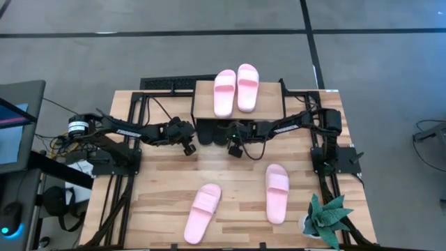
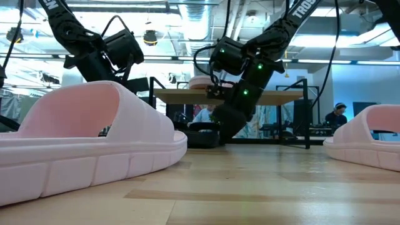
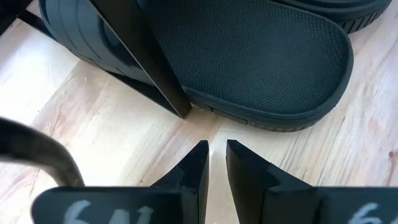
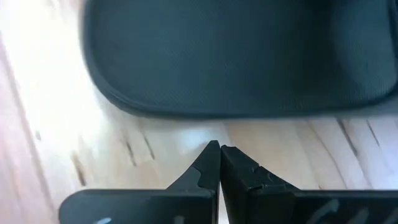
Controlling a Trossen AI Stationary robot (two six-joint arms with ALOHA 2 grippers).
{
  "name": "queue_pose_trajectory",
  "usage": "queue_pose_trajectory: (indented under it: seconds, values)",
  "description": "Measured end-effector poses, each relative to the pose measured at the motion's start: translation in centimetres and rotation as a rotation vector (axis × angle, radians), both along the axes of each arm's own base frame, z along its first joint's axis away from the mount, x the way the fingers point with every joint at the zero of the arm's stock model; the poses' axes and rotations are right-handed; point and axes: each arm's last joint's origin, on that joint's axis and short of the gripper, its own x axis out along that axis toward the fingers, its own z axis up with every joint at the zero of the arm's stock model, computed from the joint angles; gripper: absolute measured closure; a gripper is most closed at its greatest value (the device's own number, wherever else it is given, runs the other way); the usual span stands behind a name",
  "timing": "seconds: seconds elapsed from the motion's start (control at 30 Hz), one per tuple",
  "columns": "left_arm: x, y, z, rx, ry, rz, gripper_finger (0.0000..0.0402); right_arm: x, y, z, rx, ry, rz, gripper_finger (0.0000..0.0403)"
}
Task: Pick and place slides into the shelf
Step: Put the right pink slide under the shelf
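Observation:
The shelf [image 1: 202, 94] stands at the table's far middle with two pink slides [image 1: 235, 89] side by side on its top board. Under that board two black slides [image 1: 212, 132] rest flat on the tabletop. My left gripper [image 3: 216, 155] is slightly open and holds nothing. It points down at the wood just short of one black slide's rounded end [image 3: 261, 56], beside a black shelf leg [image 3: 149, 62]. My right gripper [image 4: 219, 149] is shut, its tips just short of the other black slide's edge [image 4: 249, 56]. Two more pink slides [image 1: 203, 213] [image 1: 277, 193] lie nearer.
A potted plant [image 1: 327, 219] stands at the near right corner. The shelf's thin black legs stand close to both grippers. In the low view a pink slide [image 2: 87, 137] fills the near left and another [image 2: 369, 137] the right, with bare wood between them.

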Motion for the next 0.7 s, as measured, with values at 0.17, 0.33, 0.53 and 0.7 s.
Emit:
queue_pose_trajectory:
  seconds: [0.17, 0.33, 0.53, 0.7]
  values:
    - [0.0, 0.0, 0.0, -0.006, -0.004, 0.004, 0.0354, -0.3, -0.2, -0.1, 0.006, 0.025, -0.016, 0.0402]
    - [0.0, -0.1, 0.0, -0.033, -0.015, -0.002, 0.0354, -0.3, -0.8, -0.1, 0.003, 0.018, -0.021, 0.0402]
    - [0.1, -0.1, 0.0, -0.049, -0.021, -0.008, 0.0354, -0.1, -1.8, 0.1, -0.018, -0.012, -0.007, 0.0402]
    - [0.1, -0.1, 0.0, -0.055, -0.025, -0.008, 0.0354, -0.2, -2.0, 0.1, -0.022, -0.012, -0.006, 0.0402]
